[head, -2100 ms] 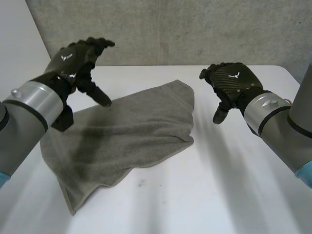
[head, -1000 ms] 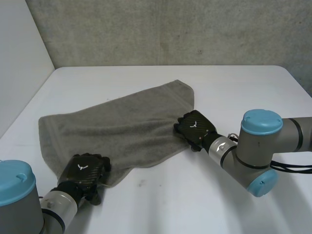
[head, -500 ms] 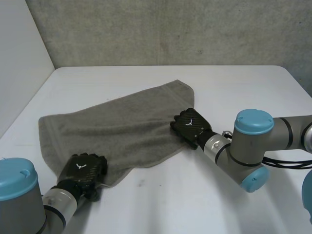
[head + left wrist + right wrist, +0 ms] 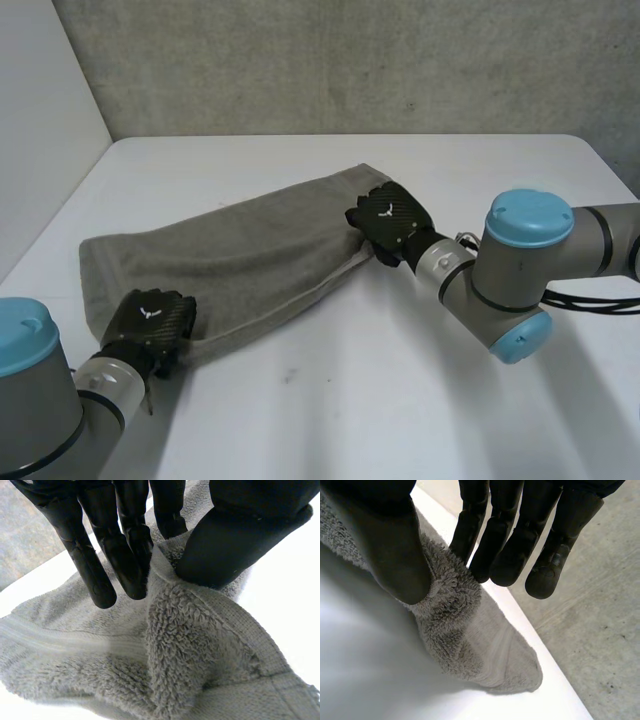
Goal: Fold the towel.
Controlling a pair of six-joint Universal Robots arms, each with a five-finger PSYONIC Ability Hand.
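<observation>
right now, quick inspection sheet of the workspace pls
surface: white table, bare around the towel
job's things: one grey towel, lying slantwise across the table, its near long edge gathered up at both ends
clutter: nothing seen
grippers: left hand pinches the towel's near-left corner between thumb and fingers; right hand pinches the towel at its right end the same way
cables: no stray ones seen
surroundings: concrete wall behind the table, white panel along its left side
</observation>
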